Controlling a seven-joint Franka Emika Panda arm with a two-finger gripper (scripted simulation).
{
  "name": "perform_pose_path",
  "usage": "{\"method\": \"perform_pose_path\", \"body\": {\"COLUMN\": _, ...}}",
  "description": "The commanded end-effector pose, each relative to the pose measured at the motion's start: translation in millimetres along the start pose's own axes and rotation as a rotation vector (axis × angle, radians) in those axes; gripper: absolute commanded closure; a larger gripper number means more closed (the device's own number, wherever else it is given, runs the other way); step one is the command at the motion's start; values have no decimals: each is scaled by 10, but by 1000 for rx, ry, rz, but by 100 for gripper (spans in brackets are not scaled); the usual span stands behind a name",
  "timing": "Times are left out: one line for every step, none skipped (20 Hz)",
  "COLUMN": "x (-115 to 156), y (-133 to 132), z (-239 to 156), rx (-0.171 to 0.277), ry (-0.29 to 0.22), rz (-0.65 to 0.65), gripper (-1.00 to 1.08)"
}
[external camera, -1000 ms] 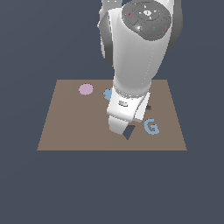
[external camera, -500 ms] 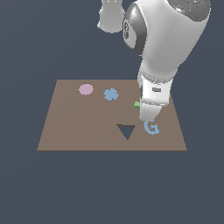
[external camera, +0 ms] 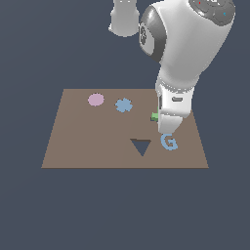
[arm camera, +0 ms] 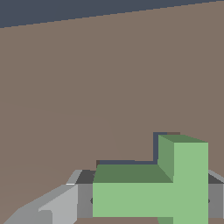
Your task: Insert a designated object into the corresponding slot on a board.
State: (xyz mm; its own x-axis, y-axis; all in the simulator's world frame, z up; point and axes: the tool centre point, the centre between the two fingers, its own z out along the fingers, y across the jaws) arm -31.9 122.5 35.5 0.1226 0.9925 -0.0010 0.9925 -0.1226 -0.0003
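Observation:
The light-green T block [arm camera: 151,192] sits between my grey fingers [arm camera: 84,199], which press on both of its ends. A thin dark strip of the T-shaped slot [arm camera: 127,162] shows along the block's edge, so the block stands right over it. In the exterior view only a green corner of the T block [external camera: 154,116] peeks out beside my gripper [external camera: 166,130], low over the brown board [external camera: 78,146] near its right side in that view. The slot is hidden there by the arm.
A blue letter G [external camera: 169,142] lies just in front of the gripper. A dark triangular cutout [external camera: 141,146] is beside the G. A pink disc [external camera: 96,99] and a blue cross-shaped piece [external camera: 124,104] lie at the board's far side.
The arm swung from the board's middle to the exterior view's right, uncovering the triangular cutout. In the last half second the gripper and the green corner have hardly moved.

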Motion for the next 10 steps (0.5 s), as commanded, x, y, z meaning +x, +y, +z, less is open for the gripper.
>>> {"method": "perform_pose_path", "body": {"x": 1, "y": -6, "z": 43, "rx": 0, "ry": -1, "rz": -2, "gripper": 108}}
{"method": "perform_pose_path", "body": {"x": 0, "y": -7, "z": 47, "rx": 0, "ry": -1, "rz": -2, "gripper": 108}}
{"method": "perform_pose_path", "body": {"x": 0, "y": -7, "z": 47, "rx": 0, "ry": -1, "rz": -2, "gripper": -92}}
{"method": "perform_pose_path", "body": {"x": 0, "y": -7, "z": 47, "rx": 0, "ry": -1, "rz": -2, "gripper": -92}}
{"method": "perform_pose_path", "body": {"x": 0, "y": -7, "z": 47, "rx": 0, "ry": -1, "rz": -2, "gripper": -92}}
{"method": "perform_pose_path", "body": {"x": 0, "y": -7, "z": 47, "rx": 0, "ry": -1, "rz": -2, "gripper": -92}}
{"method": "perform_pose_path", "body": {"x": 0, "y": -7, "z": 47, "rx": 0, "ry": -1, "rz": -2, "gripper": -92}}
{"method": "perform_pose_path", "body": {"x": 0, "y": -7, "z": 47, "rx": 0, "ry": -1, "rz": -2, "gripper": -92}}
{"method": "perform_pose_path", "body": {"x": 0, "y": -7, "z": 47, "rx": 0, "ry": -1, "rz": -2, "gripper": -92}}
{"method": "perform_pose_path", "body": {"x": 0, "y": -7, "z": 47, "rx": 0, "ry": -1, "rz": -2, "gripper": -92}}
